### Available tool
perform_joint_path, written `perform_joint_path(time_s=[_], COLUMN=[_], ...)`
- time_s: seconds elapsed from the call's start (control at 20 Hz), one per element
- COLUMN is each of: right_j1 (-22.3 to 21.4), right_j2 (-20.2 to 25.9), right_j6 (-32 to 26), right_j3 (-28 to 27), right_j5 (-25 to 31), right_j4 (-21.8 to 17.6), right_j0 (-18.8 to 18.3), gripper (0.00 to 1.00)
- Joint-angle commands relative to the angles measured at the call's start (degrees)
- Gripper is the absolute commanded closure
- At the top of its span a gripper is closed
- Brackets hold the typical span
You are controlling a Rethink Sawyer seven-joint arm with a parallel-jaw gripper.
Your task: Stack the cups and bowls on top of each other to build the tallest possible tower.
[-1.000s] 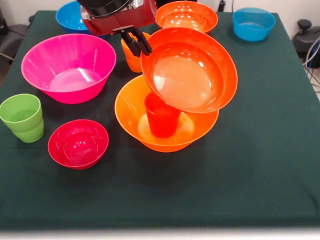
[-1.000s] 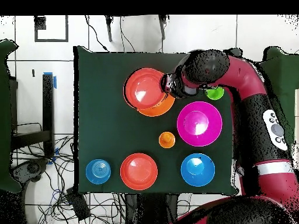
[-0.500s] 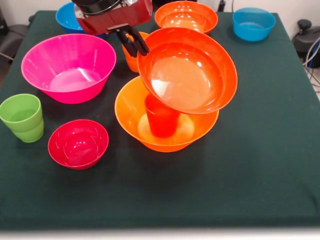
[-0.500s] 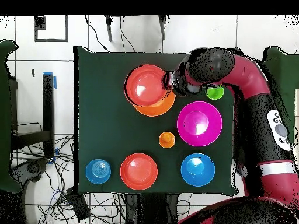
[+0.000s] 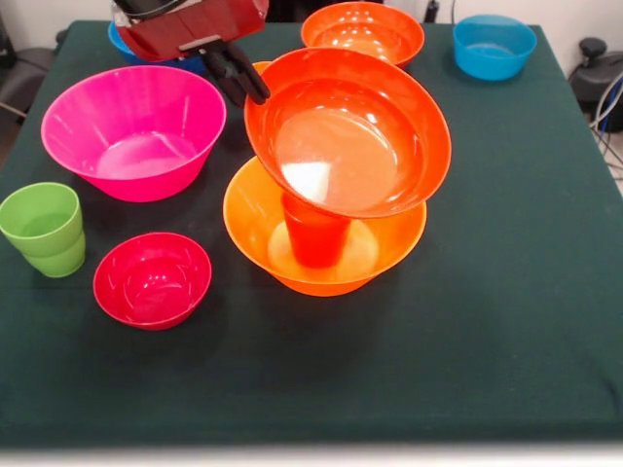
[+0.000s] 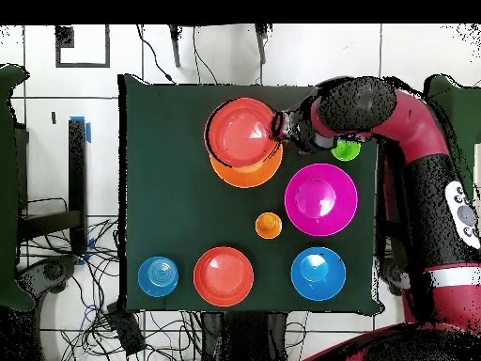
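At the red-orange bowl's (image 5: 348,131) ten-o'clock rim, the gripper's (image 5: 237,76) black fingers pinch the glossy lip, tilting the bowl over the red-orange cup (image 5: 314,230), probably to seat it there. That tapered cup stands inside the widest orange bowl (image 5: 255,220), the tower's base, mid-worktop (image 5: 506,292). Pink bowl (image 5: 134,131) sits at nine o'clock.
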Motion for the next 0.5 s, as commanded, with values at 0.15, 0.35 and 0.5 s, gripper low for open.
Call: perform_joint_path(time_s=[0.15, 0.35, 0.5], right_j1=[2.0, 2.3, 2.6], right_j2=[3.9, 4.5, 5.5], right_j6=[-22.1, -22.3, -23.8], right_j3=[0.9, 1.0, 1.0], right_j5=[1.1, 0.7, -0.9], right_j4=[-2.7, -3.2, -3.6], right_j0=[-0.7, -1.0, -1.3], gripper=[1.00, 1.00, 1.00])
